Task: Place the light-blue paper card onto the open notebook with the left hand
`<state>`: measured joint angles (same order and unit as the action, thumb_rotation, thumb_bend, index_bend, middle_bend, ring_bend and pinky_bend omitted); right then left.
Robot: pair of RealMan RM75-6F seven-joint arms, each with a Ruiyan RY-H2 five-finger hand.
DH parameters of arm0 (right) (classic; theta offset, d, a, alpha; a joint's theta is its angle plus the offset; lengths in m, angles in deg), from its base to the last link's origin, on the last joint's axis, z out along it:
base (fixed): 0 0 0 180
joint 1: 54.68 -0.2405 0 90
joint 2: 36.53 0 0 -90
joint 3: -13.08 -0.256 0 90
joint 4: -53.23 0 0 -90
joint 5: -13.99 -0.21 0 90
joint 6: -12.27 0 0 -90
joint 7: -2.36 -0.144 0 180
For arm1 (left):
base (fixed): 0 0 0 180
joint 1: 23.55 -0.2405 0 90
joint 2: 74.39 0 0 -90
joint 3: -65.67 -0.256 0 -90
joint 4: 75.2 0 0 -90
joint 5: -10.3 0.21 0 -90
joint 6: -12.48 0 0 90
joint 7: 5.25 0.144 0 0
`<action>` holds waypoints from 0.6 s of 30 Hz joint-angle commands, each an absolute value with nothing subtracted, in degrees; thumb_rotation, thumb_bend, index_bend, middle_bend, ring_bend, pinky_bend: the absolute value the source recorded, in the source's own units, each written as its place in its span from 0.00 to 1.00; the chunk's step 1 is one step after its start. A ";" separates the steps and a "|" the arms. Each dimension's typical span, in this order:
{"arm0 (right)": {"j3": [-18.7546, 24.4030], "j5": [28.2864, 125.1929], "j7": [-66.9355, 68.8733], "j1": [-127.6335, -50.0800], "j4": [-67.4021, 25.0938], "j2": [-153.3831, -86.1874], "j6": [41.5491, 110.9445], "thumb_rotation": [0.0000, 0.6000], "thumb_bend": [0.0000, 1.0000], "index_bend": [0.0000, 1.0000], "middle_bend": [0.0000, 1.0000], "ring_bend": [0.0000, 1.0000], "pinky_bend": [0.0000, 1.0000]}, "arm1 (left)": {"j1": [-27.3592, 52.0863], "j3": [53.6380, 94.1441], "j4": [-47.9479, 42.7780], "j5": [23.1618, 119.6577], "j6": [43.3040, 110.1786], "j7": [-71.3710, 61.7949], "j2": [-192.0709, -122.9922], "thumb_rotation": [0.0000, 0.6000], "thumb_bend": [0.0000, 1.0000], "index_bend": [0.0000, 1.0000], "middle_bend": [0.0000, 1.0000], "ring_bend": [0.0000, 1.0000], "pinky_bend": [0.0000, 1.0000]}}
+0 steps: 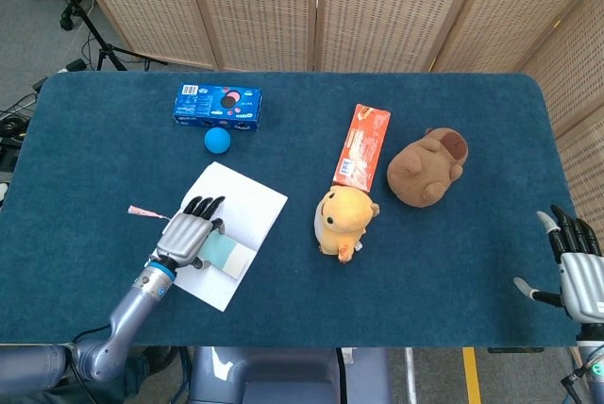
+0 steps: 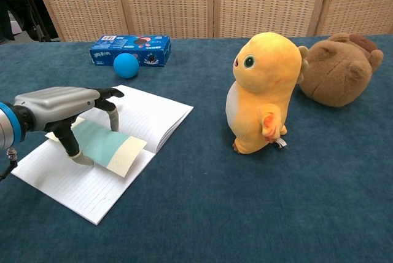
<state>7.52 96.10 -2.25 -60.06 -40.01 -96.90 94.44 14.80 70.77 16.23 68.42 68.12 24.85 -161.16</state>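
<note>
Lower left of frame: the silver left hand (image 1: 192, 231) is seen over the white open notebook (image 1: 247, 201), the light-blue paper card (image 1: 225, 252) held beneath it. At the lower right edge, the right hand (image 1: 574, 267) is spread above the dark-blue table (image 1: 113, 159).

silver-backed left robot hand (image 2: 61, 104), black fingers, blue wrist ring, grey forearm
</note>
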 commanded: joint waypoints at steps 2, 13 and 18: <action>7.49 96.05 -2.47 -60.02 -40.03 -96.83 94.47 1.00 0.00 0.00 0.00 0.00 0.00 | 14.89 70.52 15.31 68.06 68.97 25.72 -162.01 1.00 0.11 0.62 0.00 0.00 0.00; 7.41 95.85 -3.15 -59.98 -40.27 -96.40 94.31 1.00 0.00 0.00 0.00 0.00 0.00 | 14.95 70.81 15.28 68.33 68.97 23.80 -162.30 1.00 0.06 0.29 0.00 0.00 0.00; 7.43 96.01 -3.60 -59.91 -40.28 -96.25 94.41 1.00 0.00 0.00 0.00 0.00 0.00 | 14.84 70.43 15.19 69.39 69.16 23.15 -162.18 1.00 0.04 0.12 0.00 0.00 0.00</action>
<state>7.43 95.99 -3.56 -59.92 -40.29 -96.25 94.39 14.87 70.49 15.17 69.32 69.16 23.22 -162.23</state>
